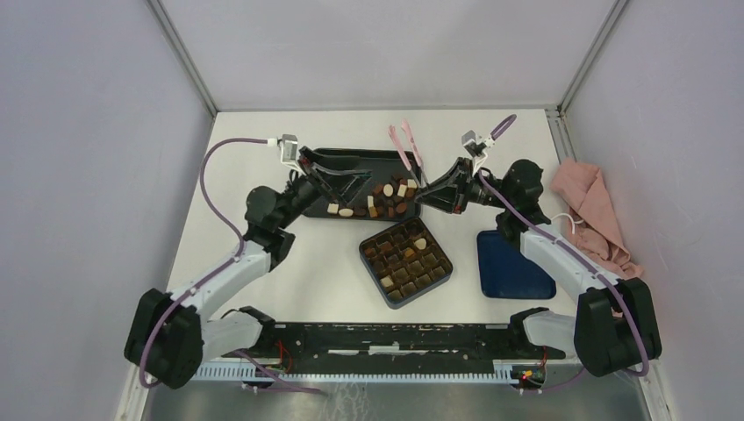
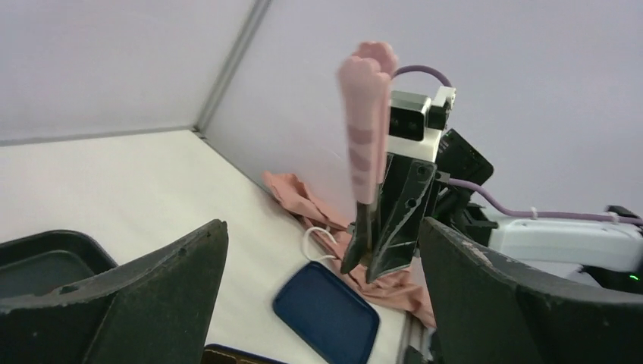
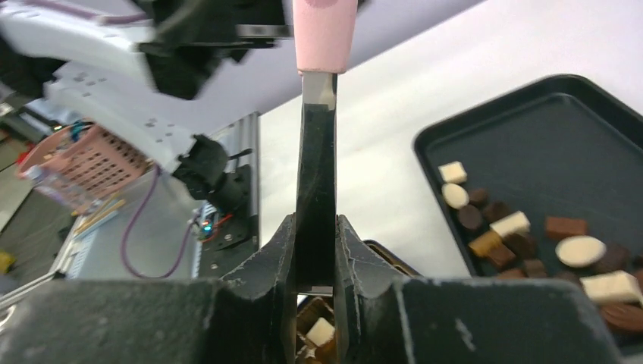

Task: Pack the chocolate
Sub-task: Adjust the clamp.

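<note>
The chocolate (image 1: 386, 200) lay in a loose band running left to right across the tray's (image 1: 382, 160) near side, the pieces turned every way. It sat between the wide-spread left gripper (image 1: 351, 186) and the right gripper (image 1: 427, 187), which pinched the tweezers (image 1: 407, 147). More lay in the box (image 1: 362, 249). Only the right wrist view showed box pieces just beneath its gripper.

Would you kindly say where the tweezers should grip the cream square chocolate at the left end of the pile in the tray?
I would pinch the cream square chocolate across two opposite flat sides, straight down from above: it lies flat on the black tray, and bare floor beyond it probably leaves the tweezers tips room.
</note>
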`<state>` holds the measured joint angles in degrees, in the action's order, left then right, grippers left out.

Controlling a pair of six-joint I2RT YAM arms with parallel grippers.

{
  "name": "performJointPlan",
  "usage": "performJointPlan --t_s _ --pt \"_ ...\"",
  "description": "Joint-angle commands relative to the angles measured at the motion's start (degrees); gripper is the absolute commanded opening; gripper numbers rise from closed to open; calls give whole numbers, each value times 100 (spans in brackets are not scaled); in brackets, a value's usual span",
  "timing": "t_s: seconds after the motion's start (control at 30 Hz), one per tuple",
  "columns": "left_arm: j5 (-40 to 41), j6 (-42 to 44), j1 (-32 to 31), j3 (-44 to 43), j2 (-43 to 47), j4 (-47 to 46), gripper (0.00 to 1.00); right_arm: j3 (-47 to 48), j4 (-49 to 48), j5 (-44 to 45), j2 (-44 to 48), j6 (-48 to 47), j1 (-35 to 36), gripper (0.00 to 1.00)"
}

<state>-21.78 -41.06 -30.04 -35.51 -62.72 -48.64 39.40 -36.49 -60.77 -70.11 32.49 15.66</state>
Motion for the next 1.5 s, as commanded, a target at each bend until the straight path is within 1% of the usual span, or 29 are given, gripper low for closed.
performJointPlan --t_s 0.0,0.07,0.17,0.23,0.27,0.37,0.47,0.53,0.57,0.63,0.73,0.77,0.87,0.93,0.97,1.03,1.1,1.13,1.17,1.2,1.23,1.3,1.37,1.4,1.47 --pt "-2325 -1670 542 11 -861 -2676 100 70 -1361 -951 -20 908 138 0" --pt "-2422 -2144 538 -146 -1268 -3510 100 139 -1354 -1074 -27 1023 269 0" --pt "-2518 -2596 512 -434 -1810 -4504 100 254 -1332 -1126 -43 1230 431 0" --pt "-2518 -2749 445 -561 -2030 -5003 100 304 -1247 -1110 -39 1242 475 0" --pt "-2517 -2739 388 -601 -2086 -5076 100 322 -1216 -1098 -38 1231 483 0" --pt "-2373 -2366 147 -620 -2062 -4850 100 349 -1115 -1066 -75 1177 508 0" --pt "-2077 -1766 -69 -600 -1964 -4282 100 371 -1097 -1056 -130 1146 556 0" --pt "-1894 -1542 -198 -622 -1917 -3948 100 403 -938 -1037 -152 1001 566 0" --pt "-1825 -1503 -244 -651 -1912 -3883 98 439 -687 -1021 -148 805 565 0" --pt "-1717 -1485 -286 -733 -1896 -3702 91 551 -47 -975 -135 280 569 0" --pt "-1522 -1417 -295 -845 -1835 -3288 75 672 654 -905 -87 -389 569 0" --pt "-1473 -1372 -284 -875 -1806 -3105 71 700 801 -889 -61 -523 568 0" --pt "-1334 -1260 -290 -976 -1711 -2618 63 757 1226 -857 -5 -925 569 0" --pt "-1235 -1258 -288 -1043 -1687 -2430 55 793 1405 -856 3 -1105 566 0" --pt "-1218 -1282 -288 -1095 -1705 -2369 51 804 1482 -857 6 -1159 569 0" --pt "-1192 -1385 -300 -1162 -1753 -2303 39 830 1528 -858 8 -1218 565 0" --pt "-1134 -1493 -291 -1162 -1793 -2336 29 918 1672 -866 22 -1363 561 2" --pt "-1066 -1531 -292 -1137 -1792 -2335 26 991 1904 -858 32 -1569 561 5" --pt "-995 -1570 -292 -1100 -1784 -2342 25 1105 2166 -802 40 -1853 560 9" --pt "-963 -1587 -303 -1084 -1780 -2336 25 1223 2578 -732 54 -2169 552 17" --pt "-956 -1589 -301 -1081 -1767 -2292 25 1385 2962 -601 67 -2603 552 26" --pt "-965 -1535 -305 -1100 -1745 -2183 22 1694 3894 -313 84 -3479 554 47" --pt "-1071 -1340 -311 -1215 -1728 -1829 17 1978 4450 -108 82 -4012 547 67" --pt "-1145 -1227 -315 -1311 -1726 -1650 17 2101 4605 -60 80 -4149 552 73" --pt "-1370 -1068 -339 -1458 -1762 -1351 17 2281 4752 -58 55 -4241 552 79"
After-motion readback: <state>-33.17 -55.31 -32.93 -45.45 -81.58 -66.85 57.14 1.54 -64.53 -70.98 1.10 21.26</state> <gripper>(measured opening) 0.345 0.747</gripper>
